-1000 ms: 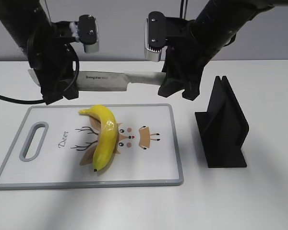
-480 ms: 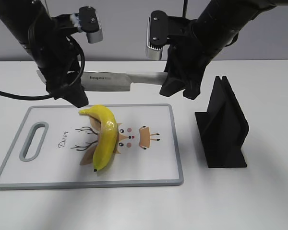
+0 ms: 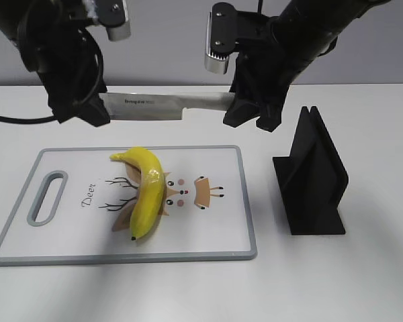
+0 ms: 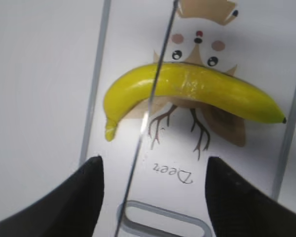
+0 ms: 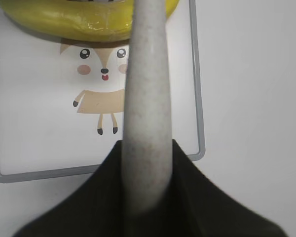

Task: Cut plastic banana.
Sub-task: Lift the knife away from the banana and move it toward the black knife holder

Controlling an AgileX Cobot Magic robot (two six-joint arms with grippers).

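Observation:
The plastic banana (image 3: 146,191) lies whole on the white deer-print cutting board (image 3: 215,228), curved, one tip toward the board's far edge. My right gripper (image 3: 248,117) is shut on the grey handle (image 5: 145,98) of a kitchen knife (image 3: 154,105). The knife is held level above the board's far edge, blade pointing left. My left gripper (image 3: 77,114) is open around the blade tip, its fingers apart on either side of the thin blade edge (image 4: 148,113). In the left wrist view the gripper (image 4: 153,168) looks down on the banana (image 4: 187,91), with the blade crossing over its thick end.
A black knife stand (image 3: 316,181) stands on the white table right of the board. The board has a grey rim and a handle slot (image 3: 47,196) at its left end. Both arms hang over the table's far half.
The left arm has risen. The knife has moved slightly up, away from the banana. The banana and board have not moved.

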